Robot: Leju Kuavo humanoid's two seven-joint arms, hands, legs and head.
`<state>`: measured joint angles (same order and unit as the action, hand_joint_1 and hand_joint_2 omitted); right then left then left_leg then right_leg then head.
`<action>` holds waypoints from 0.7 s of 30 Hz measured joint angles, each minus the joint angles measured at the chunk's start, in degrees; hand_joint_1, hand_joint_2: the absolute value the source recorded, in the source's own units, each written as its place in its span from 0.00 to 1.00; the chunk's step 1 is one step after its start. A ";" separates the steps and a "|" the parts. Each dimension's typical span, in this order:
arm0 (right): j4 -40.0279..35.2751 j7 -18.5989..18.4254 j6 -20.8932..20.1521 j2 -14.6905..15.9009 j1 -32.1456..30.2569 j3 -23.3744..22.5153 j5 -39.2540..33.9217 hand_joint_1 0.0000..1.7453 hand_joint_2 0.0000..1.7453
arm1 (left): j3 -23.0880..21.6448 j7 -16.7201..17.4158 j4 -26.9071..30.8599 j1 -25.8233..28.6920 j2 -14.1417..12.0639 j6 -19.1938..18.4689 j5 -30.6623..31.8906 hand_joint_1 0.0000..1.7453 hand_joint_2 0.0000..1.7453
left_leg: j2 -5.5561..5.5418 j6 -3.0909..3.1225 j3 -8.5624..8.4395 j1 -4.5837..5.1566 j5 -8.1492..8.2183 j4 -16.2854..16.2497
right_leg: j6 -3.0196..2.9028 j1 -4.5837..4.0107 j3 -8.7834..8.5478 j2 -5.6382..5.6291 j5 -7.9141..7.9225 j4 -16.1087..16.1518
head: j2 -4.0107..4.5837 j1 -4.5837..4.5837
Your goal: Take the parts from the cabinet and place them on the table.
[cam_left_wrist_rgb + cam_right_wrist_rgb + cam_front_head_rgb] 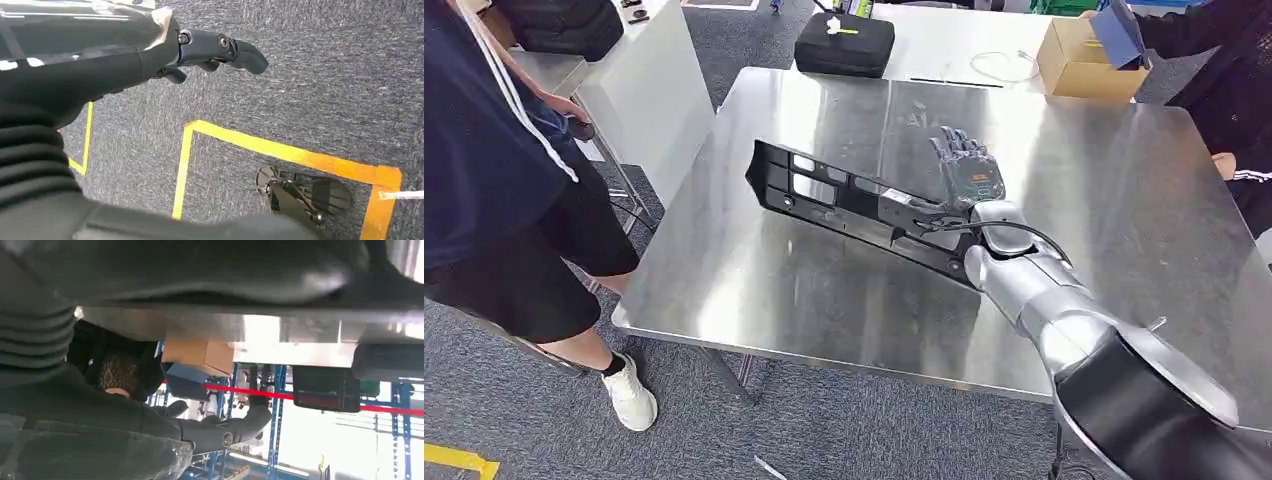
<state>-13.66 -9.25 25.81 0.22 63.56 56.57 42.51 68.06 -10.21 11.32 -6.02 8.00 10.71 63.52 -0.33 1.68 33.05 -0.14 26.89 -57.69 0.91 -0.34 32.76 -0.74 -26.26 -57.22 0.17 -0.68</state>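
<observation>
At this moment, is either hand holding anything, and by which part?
The right hand lies at the near end of the long black part on the steel table; a grip cannot be confirmed. The left hand holds nothing.

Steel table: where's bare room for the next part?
Free: the table's near strip below the black part, and its right half toward the cardboard box. Crowded: the middle, where the right hand lies over the part.

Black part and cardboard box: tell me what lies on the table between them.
In the head view the right hand sits beside the black part; beyond it, only bare steel table runs to the cardboard box.
</observation>
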 joint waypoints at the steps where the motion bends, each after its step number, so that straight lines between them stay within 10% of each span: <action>1: 0.00 0.02 0.04 -0.09 0.00 -0.02 0.00 0.00 0.00 | 0.02 0.02 0.00 0.00 0.02 0.00 0.02 0.00 0.00 | 0.00 0.00 0.00 0.00 0.00 0.00 | 0.00 0.00 0.00 0.00 0.00 0.00 | 0.00 -0.02; 21: -0.02 1.84 1.60 -0.44 0.00 -2.12 1.42 0.00 0.00 | 0.02 0.26 0.00 -0.01 0.09 0.17 0.22 0.00 0.00 | 0.00 0.00 -0.07 0.00 0.00 0.00 | 0.00 0.00 -0.07 0.00 0.00 0.00 | 0.00 0.00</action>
<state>-13.68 -7.41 27.41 -0.22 63.56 54.44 43.93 68.08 -9.95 11.32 -6.03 8.09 10.88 63.74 -0.32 1.68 32.99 -0.14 26.89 -57.69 0.91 -0.35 32.69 -0.75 -26.26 -57.22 0.18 -0.68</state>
